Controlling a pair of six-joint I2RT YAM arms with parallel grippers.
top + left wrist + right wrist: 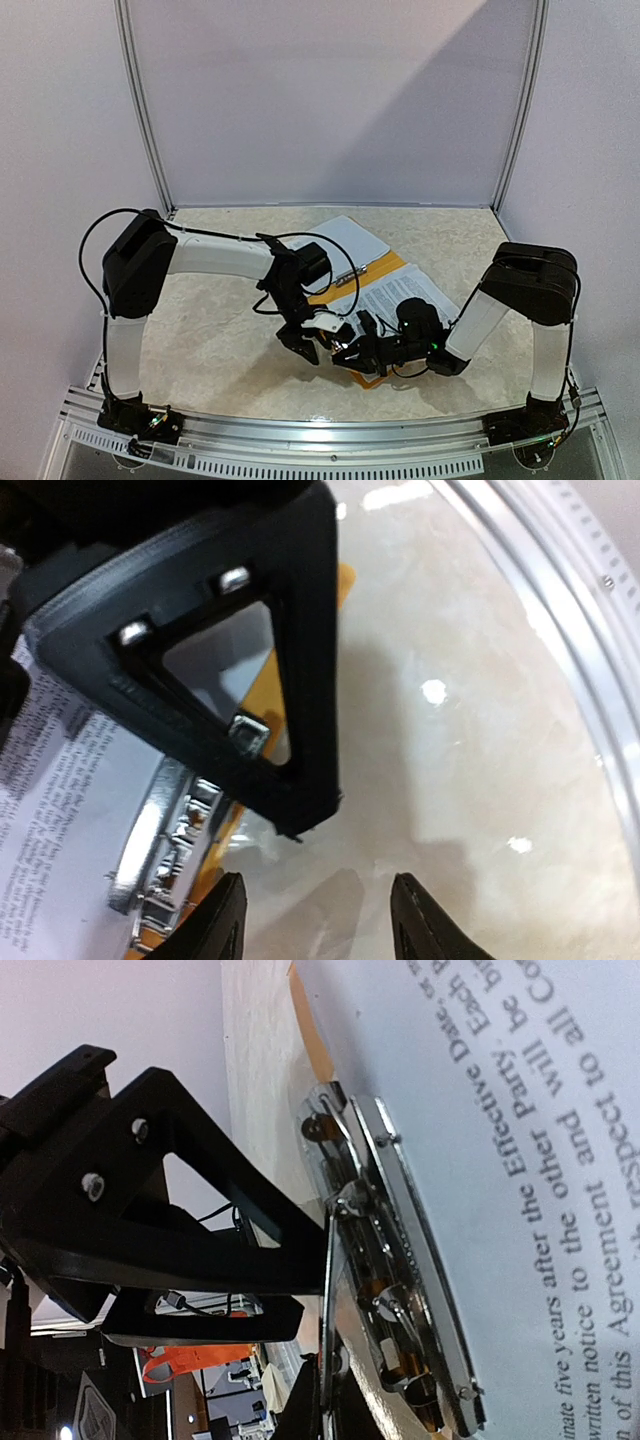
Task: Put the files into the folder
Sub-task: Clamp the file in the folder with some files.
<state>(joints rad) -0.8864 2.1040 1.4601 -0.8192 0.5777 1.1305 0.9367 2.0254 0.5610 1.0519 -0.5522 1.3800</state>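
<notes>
Left arm: it rises from its base at the near-left corner to a high elbow. The forearm runs right across the table (205,330) and the wrist is bent down, so the left gripper (298,345) points at the surface beside the folder's near-left edge
Left gripper state: fingers well apart with bare table between them, nothing held
Right arm: it climbs from the near-right corner to a raised elbow. The forearm slopes down and to the left, and the wrist is low and close to level
Right gripper (312,1400) state: jaws closed together, tips right at the metal clip (395,1300). A thin wire arm of the clip runs down to them (whether it is actually pinched cannot be told)
Grippers together: the two heads nearly meet, left gripper just left of the right, and each wrist camera sees the other's black triangular finger close up
Folder (385,268): orange-yellow, lying flat on the table right of centre, its clip near the edge where the grippers are
Files (405,290): white printed sheets lying on the folder, with one edge just beside the clip
</notes>
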